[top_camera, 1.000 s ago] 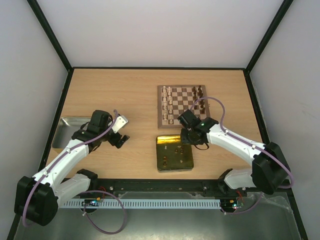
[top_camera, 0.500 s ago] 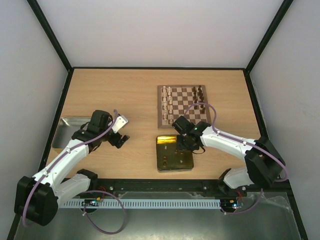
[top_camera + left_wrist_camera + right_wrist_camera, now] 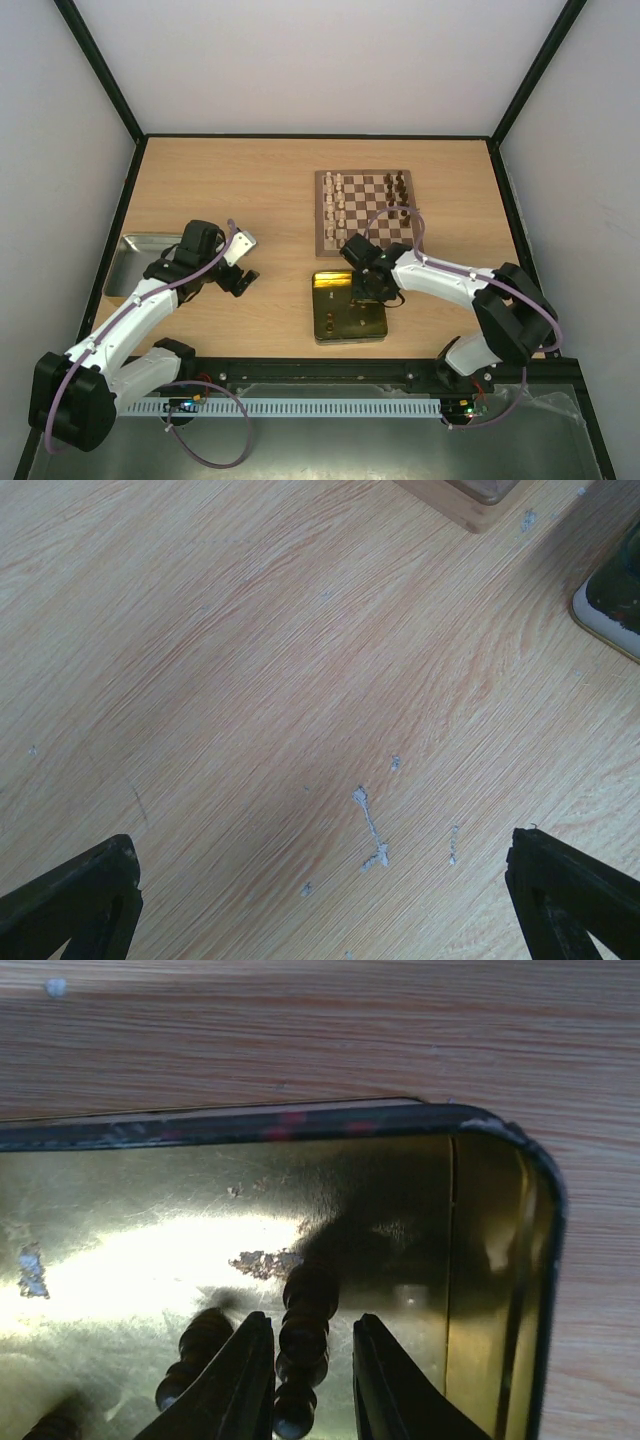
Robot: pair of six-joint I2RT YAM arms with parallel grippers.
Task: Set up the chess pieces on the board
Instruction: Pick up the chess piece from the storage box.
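Observation:
The board (image 3: pixel 320 212) lies at the table's middle right, with cream chess pieces (image 3: pixel 336 208) in its left columns and dark ones (image 3: pixel 398 185) along its right side. My right gripper (image 3: pixel 362 292) is down inside the gold tin (image 3: pixel 348 325). In the right wrist view its jaws (image 3: pixel 310 1325) are open and straddle a dark piece (image 3: pixel 305 1335) lying on the tin floor; the left finger is against it and the right finger stands apart. Another dark piece (image 3: pixel 195 1355) lies just left of the jaws. My left gripper (image 3: pixel 245 282) is open and empty over bare table (image 3: pixel 325 880).
A grey metal tray (image 3: pixel 130 262) sits at the left edge beside my left arm. The tin's rim (image 3: pixel 300 1120) and right wall enclose my right fingers. A board corner (image 3: pixel 470 495) and a tin corner (image 3: pixel 610 600) show in the left wrist view.
My right gripper has moved left and toward the near edge, from the board's near edge down into the gold tin. The left arm has not moved.

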